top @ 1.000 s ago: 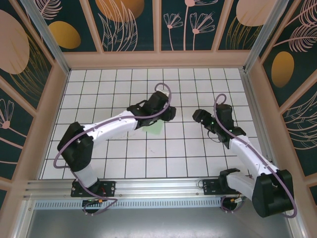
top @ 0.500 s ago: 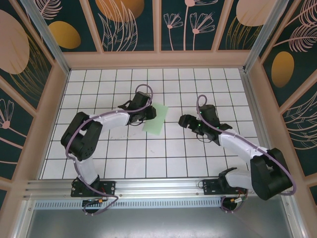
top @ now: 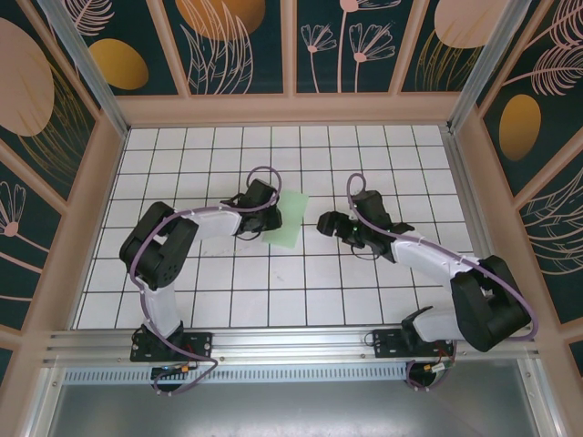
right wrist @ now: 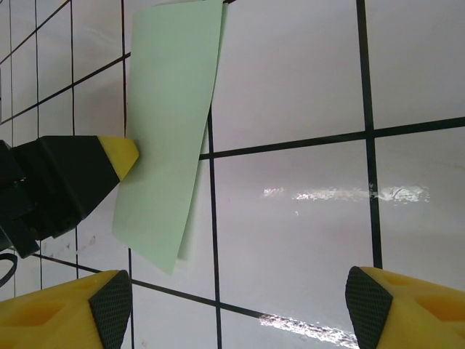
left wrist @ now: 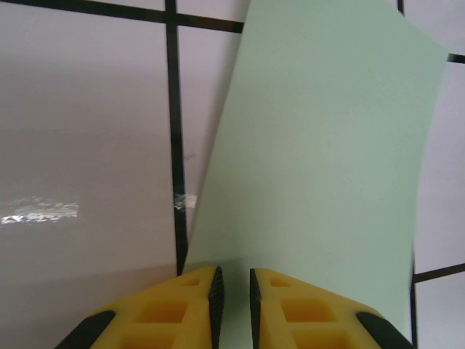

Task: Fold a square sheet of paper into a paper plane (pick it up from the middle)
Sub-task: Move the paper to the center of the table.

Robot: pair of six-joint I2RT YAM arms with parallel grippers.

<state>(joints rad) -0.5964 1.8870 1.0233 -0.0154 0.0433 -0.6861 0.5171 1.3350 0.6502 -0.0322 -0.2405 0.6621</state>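
The left pincer [left wrist: 232, 280], nearly together, is over the sheet [left wrist: 320, 160] but not pinching it — the pickup step, I judge. The sheet is folded in half, seemingly raised a little off the tabletop [left wrist: 87, 109]. Past its far edge the right pincer [right wrist: 240, 298] hangs spread, holding nothing. Next it likely must take that free edge so another fold can begin.

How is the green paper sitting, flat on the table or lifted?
Partly lifted, it seems: the mint-green sheet of paper bows along one edge, and the left gripper is over it, not pinching.
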